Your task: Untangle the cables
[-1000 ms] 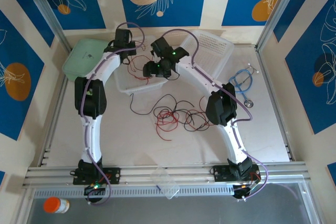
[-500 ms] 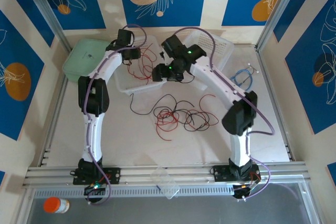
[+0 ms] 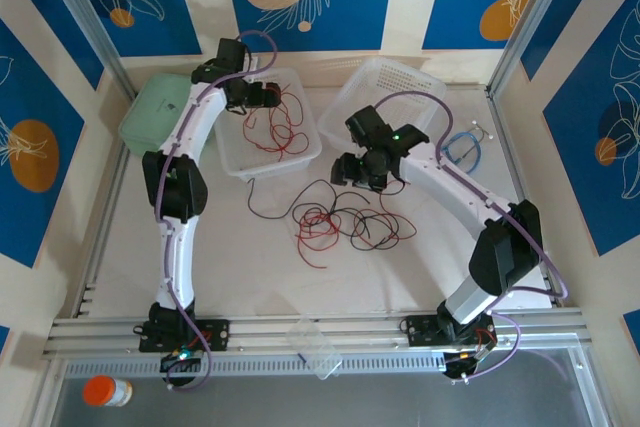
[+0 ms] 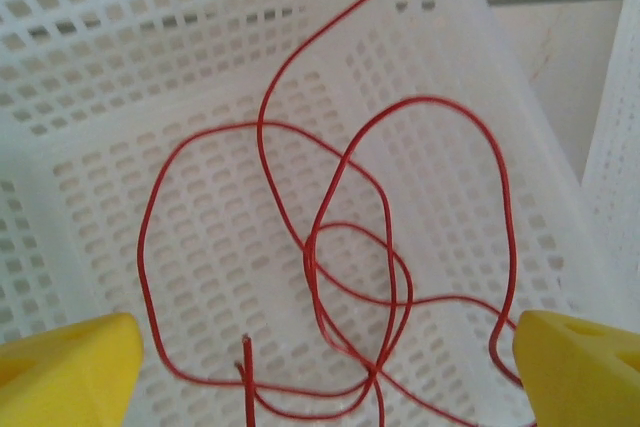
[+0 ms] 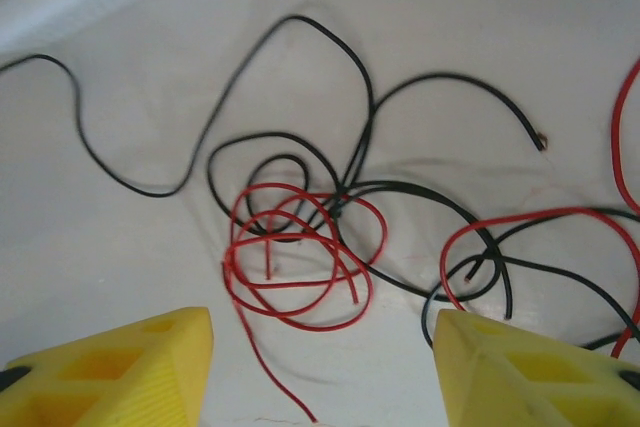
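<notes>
Toward 11 o'clock on the surface (image 3: 230,267), the left claw (image 4: 320,372) hangs wide open and empty over a loose red cable (image 4: 262,117) in the white basket (image 4: 100,27), while the right claw (image 5: 325,372), parted and empty, hovers at the 1 o'clock edge of the central red-and-black cable tangle (image 3: 318,225).

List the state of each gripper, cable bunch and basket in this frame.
Left gripper: open, above the basket, holding nothing.
Right gripper: open, above the table cables, holding nothing.
Basket cables: red, loose inside the basket, loops crossing.
Table cables: red and black, tangled together on the table.
Basket: upright, red cables inside.
</notes>
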Robot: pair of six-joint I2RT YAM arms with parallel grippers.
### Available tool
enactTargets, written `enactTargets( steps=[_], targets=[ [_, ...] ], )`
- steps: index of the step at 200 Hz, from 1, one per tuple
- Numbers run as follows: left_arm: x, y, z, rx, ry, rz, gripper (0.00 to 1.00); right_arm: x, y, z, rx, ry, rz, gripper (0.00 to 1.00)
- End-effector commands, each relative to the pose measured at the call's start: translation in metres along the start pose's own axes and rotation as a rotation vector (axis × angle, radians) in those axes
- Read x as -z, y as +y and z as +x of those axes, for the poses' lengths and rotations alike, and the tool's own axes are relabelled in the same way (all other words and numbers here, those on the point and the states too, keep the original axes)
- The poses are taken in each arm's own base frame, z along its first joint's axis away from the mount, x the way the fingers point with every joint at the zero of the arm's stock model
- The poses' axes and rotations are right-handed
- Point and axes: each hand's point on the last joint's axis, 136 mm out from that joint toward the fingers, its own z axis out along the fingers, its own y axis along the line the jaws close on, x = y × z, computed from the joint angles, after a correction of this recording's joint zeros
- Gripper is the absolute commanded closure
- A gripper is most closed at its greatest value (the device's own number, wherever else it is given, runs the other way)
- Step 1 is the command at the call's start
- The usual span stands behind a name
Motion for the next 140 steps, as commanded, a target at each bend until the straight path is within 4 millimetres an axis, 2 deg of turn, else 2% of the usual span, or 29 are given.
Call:
enactTargets(
  steps=[1, 14, 28, 35, 49, 66, 76, 90, 105, 125, 140],
  targets=[
    [0.022, -0.002, 0.02, -0.002, 0.098, 0.0, 0.05, -0.009, 0.002, -0.001, -0.016, -0.036, 0.02, 0.41],
    [0.014, -0.001, 0.037, 0.007, 0.171, 0.003, 0.06, -0.016, 0.001, 0.003, -0.015, -0.027, 0.03, 0.42],
    [0.009, 0.002, 0.053, 0.01, 0.242, -0.005, 0.17, -0.02, 0.003, 0.006, -0.013, -0.023, 0.029, 0.43],
    [0.006, 0.002, 0.06, 0.006, 0.274, -0.007, 0.27, -0.02, 0.003, 0.007, -0.013, -0.023, 0.029, 0.43],
    [0.004, 0.006, 0.068, 0.005, 0.313, -0.024, 0.58, -0.021, 0.004, 0.008, -0.009, -0.028, 0.031, 0.44],
    [0.006, 0.003, 0.072, 0.0, 0.329, -0.013, 0.81, -0.02, 0.008, 0.007, -0.002, -0.033, 0.019, 0.46],
    [0.009, -0.001, 0.072, 0.002, 0.328, 0.007, 0.9, -0.019, 0.012, 0.006, 0.001, -0.036, 0.005, 0.48],
    [0.015, -0.013, 0.07, 0.008, 0.324, 0.063, 0.92, -0.019, 0.019, 0.004, 0.009, -0.034, -0.027, 0.49],
    [0.023, -0.019, 0.068, 0.01, 0.329, 0.096, 0.86, -0.019, 0.025, 0.003, 0.017, -0.022, -0.049, 0.49],
    [0.033, -0.023, 0.071, 0.006, 0.354, 0.12, 0.72, -0.018, 0.034, 0.002, 0.033, -0.005, -0.084, 0.49],
    [0.036, -0.016, 0.075, -0.006, 0.378, 0.085, 0.59, -0.017, 0.039, 0.002, 0.044, 0.009, -0.11, 0.49]
  ],
)
